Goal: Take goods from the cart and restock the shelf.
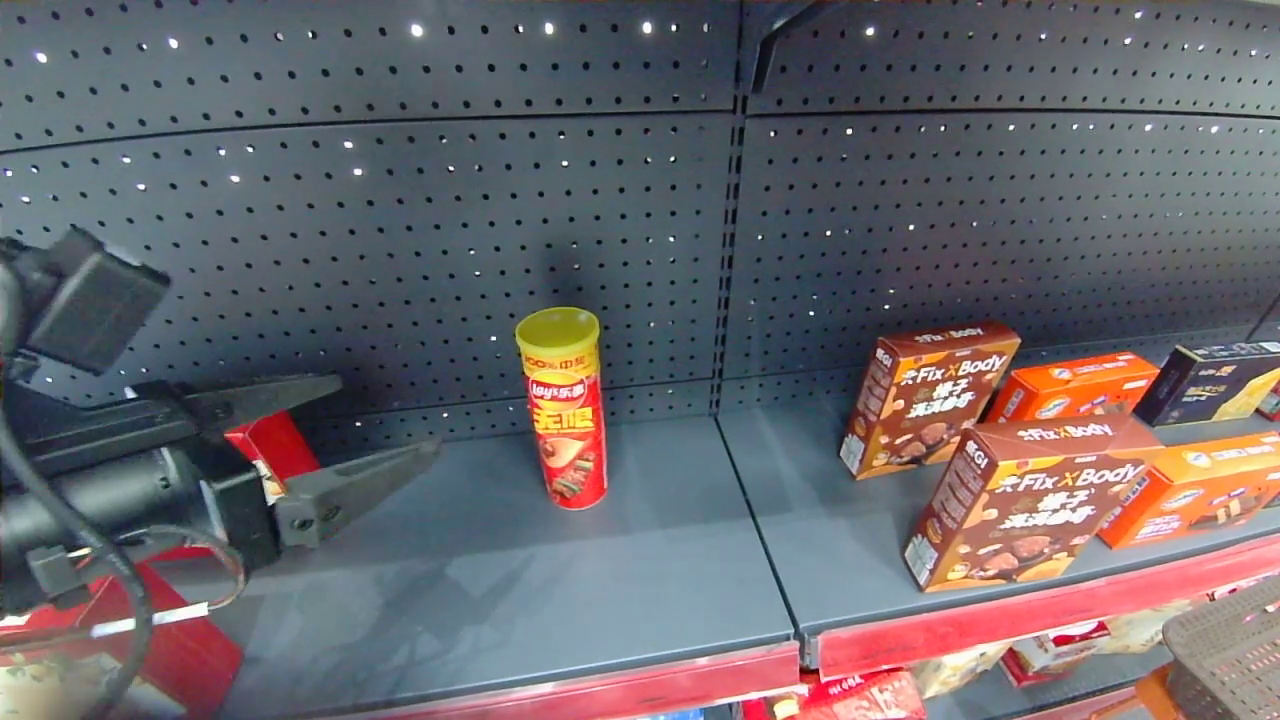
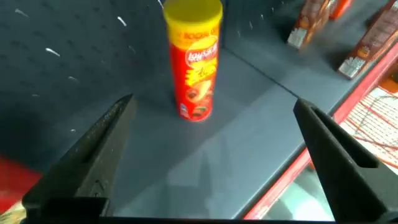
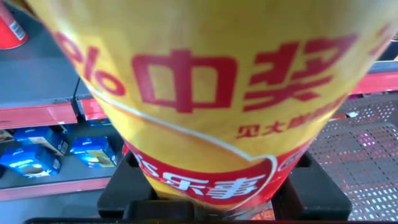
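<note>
A red chips can with a yellow lid (image 1: 562, 405) stands upright on the grey shelf (image 1: 480, 570), close to the pegboard back. My left gripper (image 1: 385, 415) hovers open just left of it, nothing between its fingers. In the left wrist view the same can (image 2: 194, 59) stands ahead of the open left gripper (image 2: 214, 102), with a clear gap between them. My right gripper (image 3: 211, 205) is shut on a second chips can (image 3: 199, 93), yellow above and red below, held close to the right wrist camera.
Brown and orange boxes (image 1: 1010, 500) line the shelf's right half. A red box (image 1: 262, 445) stands beside the left gripper's far finger. A grey mesh cart basket (image 1: 1230, 650) sits low at the right. Blue packs (image 3: 37, 155) lie on a lower shelf.
</note>
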`<state>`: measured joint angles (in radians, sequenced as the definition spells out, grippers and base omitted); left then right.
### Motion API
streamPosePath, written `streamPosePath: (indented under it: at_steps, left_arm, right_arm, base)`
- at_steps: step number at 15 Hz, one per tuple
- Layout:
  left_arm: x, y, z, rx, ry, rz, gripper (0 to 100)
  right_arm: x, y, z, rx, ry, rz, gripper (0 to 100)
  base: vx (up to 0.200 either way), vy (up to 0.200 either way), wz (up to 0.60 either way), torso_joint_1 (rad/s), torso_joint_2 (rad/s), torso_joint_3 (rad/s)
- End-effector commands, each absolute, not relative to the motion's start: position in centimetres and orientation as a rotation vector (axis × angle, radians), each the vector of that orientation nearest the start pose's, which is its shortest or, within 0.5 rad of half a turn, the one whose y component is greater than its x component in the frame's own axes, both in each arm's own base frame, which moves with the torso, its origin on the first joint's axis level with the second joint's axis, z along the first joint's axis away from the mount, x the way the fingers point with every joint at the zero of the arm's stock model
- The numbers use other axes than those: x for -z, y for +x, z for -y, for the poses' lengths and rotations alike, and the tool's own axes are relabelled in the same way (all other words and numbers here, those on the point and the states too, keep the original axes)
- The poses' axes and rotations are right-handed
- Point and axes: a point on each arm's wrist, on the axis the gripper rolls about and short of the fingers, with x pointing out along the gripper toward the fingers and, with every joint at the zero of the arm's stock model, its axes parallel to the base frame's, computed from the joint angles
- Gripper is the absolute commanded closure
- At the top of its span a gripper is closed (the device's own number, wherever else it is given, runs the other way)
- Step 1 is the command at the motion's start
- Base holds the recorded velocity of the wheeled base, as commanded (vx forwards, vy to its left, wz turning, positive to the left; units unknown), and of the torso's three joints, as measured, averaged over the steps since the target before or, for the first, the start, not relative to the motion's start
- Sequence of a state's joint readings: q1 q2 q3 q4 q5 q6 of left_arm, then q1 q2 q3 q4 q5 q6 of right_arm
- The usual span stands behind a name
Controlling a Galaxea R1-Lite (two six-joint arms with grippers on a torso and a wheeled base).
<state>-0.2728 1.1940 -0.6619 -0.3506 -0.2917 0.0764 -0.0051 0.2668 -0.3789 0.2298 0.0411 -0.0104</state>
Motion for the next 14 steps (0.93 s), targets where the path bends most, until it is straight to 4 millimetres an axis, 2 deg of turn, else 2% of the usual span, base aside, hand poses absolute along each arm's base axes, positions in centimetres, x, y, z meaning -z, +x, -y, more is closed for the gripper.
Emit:
streamPosePath:
  at_steps: [1,5,10,12,14]
  left_arm:
    - [-21.8,19.5,6.4,0.583,0.066,-0.263,0]
    - [-20.4,19.9,6.0,0.578,0.055,-0.308,0]
    - [-19.3,20.1,5.2,0.65,0.058,-0.261,0]
    - [-18.4,21.2,5.3,0.661,0.165,-0.257,0]
    - [-18.6,22.4,5.6,0.694,0.186,-0.192,0]
  right_arm:
    - [-16.2,-2.1,-0.1,-0.037,-0.008,-0.124,100]
    - [-16.2,-2.2,-0.1,-0.038,-0.025,-0.122,100]
    - [-16.2,-2.2,-0.1,-0.039,-0.029,-0.119,100]
    - [-16.2,-2.2,-0.1,-0.039,-0.029,-0.117,100]
    - [-16.2,-2.3,-0.1,-0.039,-0.029,-0.116,100]
  base:
    - [0.0,0.0,0.0,0.0,0.0,0.0]
    - [0.0,0.0,0.0,0.0,0.0,0.0]
    - [0.0,0.0,0.0,0.0,0.0,0.0]
    - [0.0,0.0,0.0,0.0,0.0,0.0]
    - [0.0,0.0,0.0,0.0,0.0,0.0]
